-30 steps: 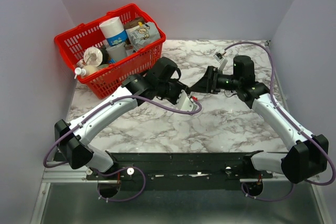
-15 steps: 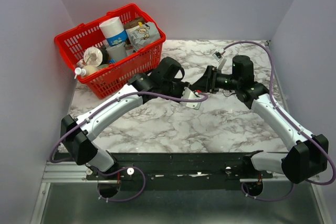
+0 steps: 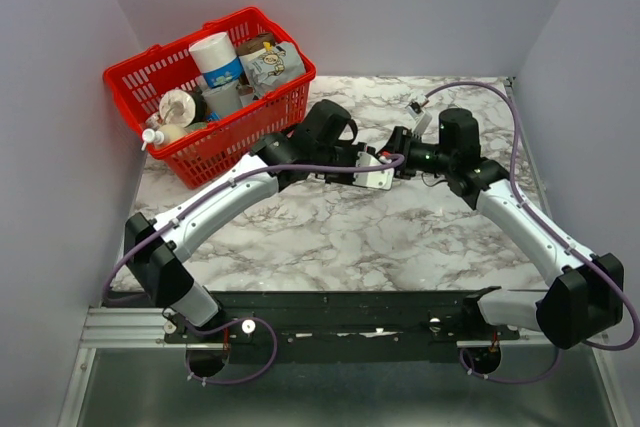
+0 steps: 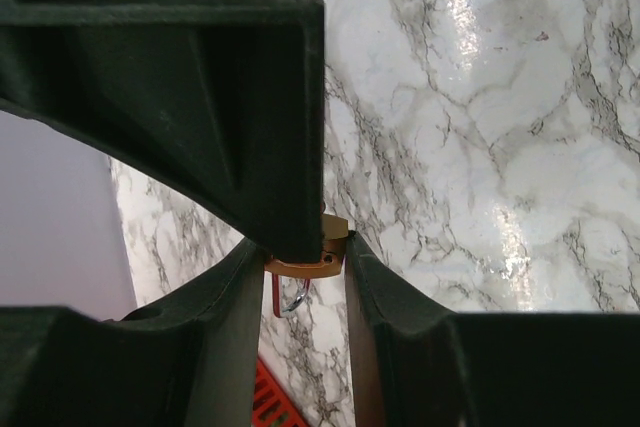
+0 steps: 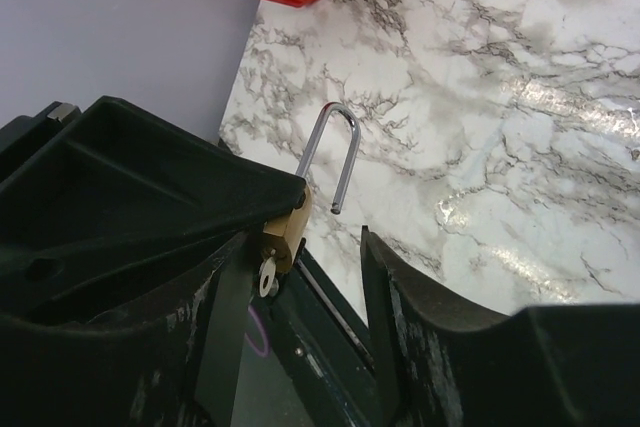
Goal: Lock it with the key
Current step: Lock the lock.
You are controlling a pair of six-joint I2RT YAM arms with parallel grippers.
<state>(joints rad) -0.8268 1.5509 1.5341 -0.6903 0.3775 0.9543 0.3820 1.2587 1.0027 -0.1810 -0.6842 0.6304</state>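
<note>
My left gripper [image 4: 303, 249] is shut on a brass padlock [image 4: 318, 265], pinched between its two black fingers. In the right wrist view the padlock [image 5: 288, 229] shows its silver shackle [image 5: 331, 152] swung open, one leg free of the body. A small silver key [image 5: 266, 275] sticks out of the padlock's lower end. My right gripper [image 5: 303, 244] is open around that end, its left finger [image 5: 222, 347] close to the key and its right finger [image 5: 400, 297] well apart from it. In the top view both grippers meet above the table's middle [image 3: 388, 162], hiding the padlock.
A red basket [image 3: 215, 87] full of bottles and packets stands at the back left of the marble table [image 3: 330, 237]. Purple walls close in the left, back and right sides. The black base rail [image 3: 350, 312] runs along the near edge.
My left arm has swung right and further back, bringing the padlock up to the right gripper. The right gripper's jaws have narrowed around the key end.
</note>
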